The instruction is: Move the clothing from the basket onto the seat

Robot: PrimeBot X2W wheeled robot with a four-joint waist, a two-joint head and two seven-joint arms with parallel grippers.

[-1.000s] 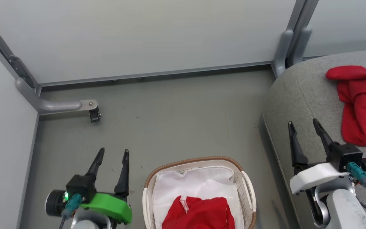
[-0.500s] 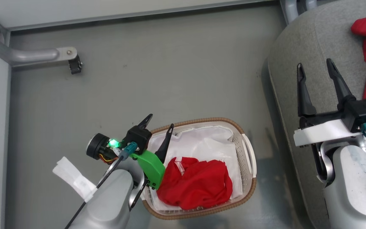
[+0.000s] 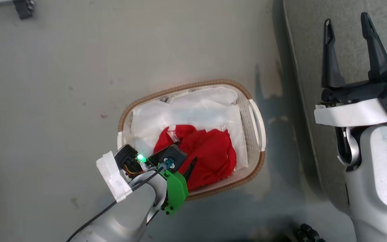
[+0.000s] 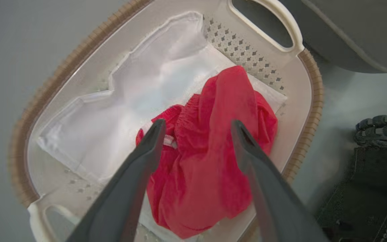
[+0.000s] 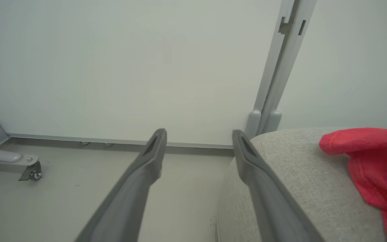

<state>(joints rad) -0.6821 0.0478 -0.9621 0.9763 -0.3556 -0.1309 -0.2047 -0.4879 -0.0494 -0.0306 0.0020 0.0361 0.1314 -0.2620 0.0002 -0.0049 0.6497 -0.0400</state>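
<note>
The cream basket with a brown rim stands on the floor. Its white liner holds a crumpled red garment with a small white patch. My left gripper points down into the basket. In the left wrist view it is open, fingers astride the garment just above it, inside the rim. My right gripper stands open and empty over the left edge of the grey seat. In the right wrist view, that gripper faces the wall, and a second red garment lies on the seat.
Grey floor surrounds the basket. A black caster sits at the far left, on a grey frame leg. A pale wall panel with a grey post stands behind the seat. Dark parts of my base lie near the basket.
The head camera has tilted down, shifting the whole picture. My left gripper has swung over the basket and dropped toward the red garment. The right gripper stays open by the seat.
</note>
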